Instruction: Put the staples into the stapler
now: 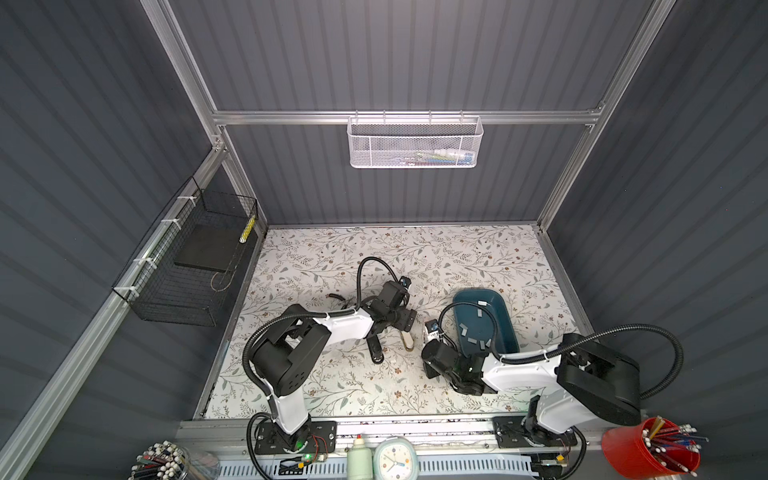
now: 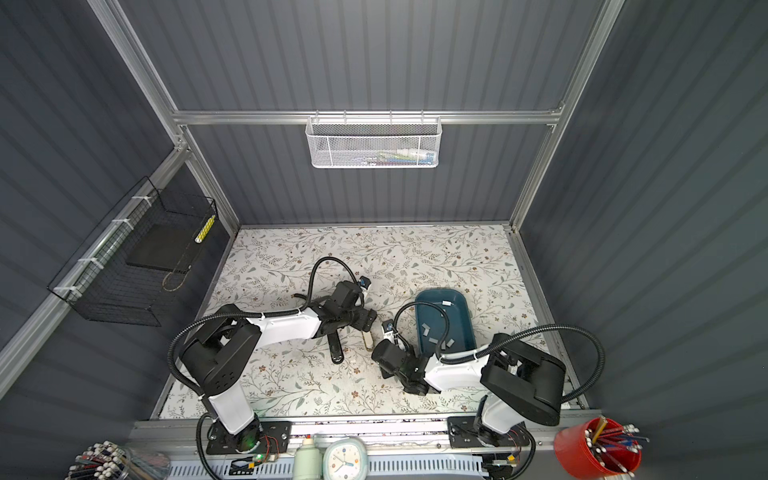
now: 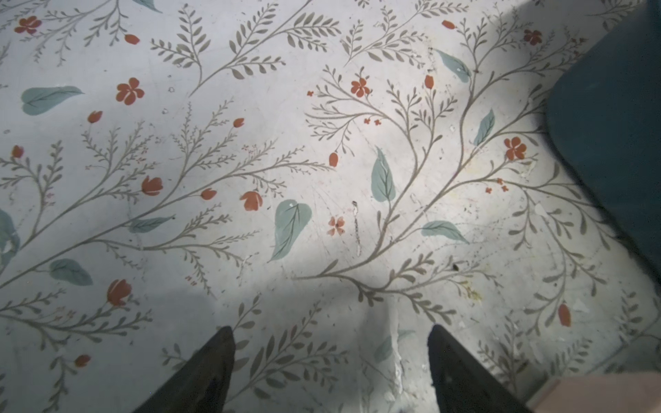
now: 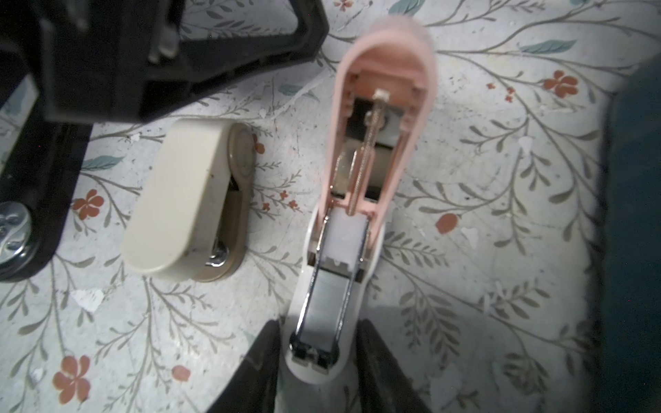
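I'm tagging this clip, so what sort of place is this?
Probably a purpose-built robot test booth styled as a desk: grey panel walls on an aluminium frame, left arm and right arm bolted to a front rail, and desk clutter like the red pencil cup and clock.

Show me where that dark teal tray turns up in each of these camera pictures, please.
Both top views: the teal tray sits right of centre.
Left wrist: a dark teal slab at the frame's edge.
Right wrist: a dark strip at the edge, beside the open pink stapler.
Shared landmark: the floral tabletop under it.
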Robot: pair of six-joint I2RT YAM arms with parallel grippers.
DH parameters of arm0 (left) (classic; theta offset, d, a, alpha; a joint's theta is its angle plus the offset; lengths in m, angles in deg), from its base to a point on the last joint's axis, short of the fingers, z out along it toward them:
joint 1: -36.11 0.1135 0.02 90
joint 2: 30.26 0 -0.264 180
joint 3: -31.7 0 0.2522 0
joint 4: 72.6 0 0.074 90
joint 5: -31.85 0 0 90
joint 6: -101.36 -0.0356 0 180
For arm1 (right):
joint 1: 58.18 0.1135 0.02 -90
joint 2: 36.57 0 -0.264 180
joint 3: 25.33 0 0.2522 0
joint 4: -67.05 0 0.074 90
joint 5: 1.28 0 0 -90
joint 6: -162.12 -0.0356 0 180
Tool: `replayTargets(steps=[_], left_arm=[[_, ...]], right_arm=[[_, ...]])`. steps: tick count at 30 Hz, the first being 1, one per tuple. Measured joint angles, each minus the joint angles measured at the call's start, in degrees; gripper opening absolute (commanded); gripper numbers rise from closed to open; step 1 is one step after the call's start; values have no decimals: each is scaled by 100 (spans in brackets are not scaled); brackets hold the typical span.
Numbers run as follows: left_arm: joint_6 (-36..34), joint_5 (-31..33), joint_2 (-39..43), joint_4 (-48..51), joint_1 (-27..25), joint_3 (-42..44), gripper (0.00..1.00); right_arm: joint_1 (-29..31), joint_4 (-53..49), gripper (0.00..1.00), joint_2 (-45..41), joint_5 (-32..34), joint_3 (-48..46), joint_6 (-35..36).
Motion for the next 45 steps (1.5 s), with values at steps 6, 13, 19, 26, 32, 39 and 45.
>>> replayTargets(steps=[6, 13, 19, 26, 32, 39, 45], left_arm=[[-116, -157, -85, -87, 0, -87, 85], [-219, -551, -144, -262, 0, -111, 84], [-282, -920, -87, -474, -13, 22, 84], [-341, -1058, 173, -686, -173, 573, 84], [-341, -1005, 229, -861, -313, 837, 84], [-332, -446, 236, -857, -313, 828, 84], [-317, 122, 345, -673, -313, 798, 87]], right_arm=[[0, 22, 33, 4, 57, -17, -2], [0, 85, 31, 4, 92, -52, 0], [0, 92, 39, 4, 101, -52, 11], [-28, 114, 41, -109, 129, -151, -2], [-50, -52, 44, -492, 129, -155, 26], [-50, -151, 48, -678, 120, -153, 42], [-42, -181, 50, -426, 83, -153, 20]])
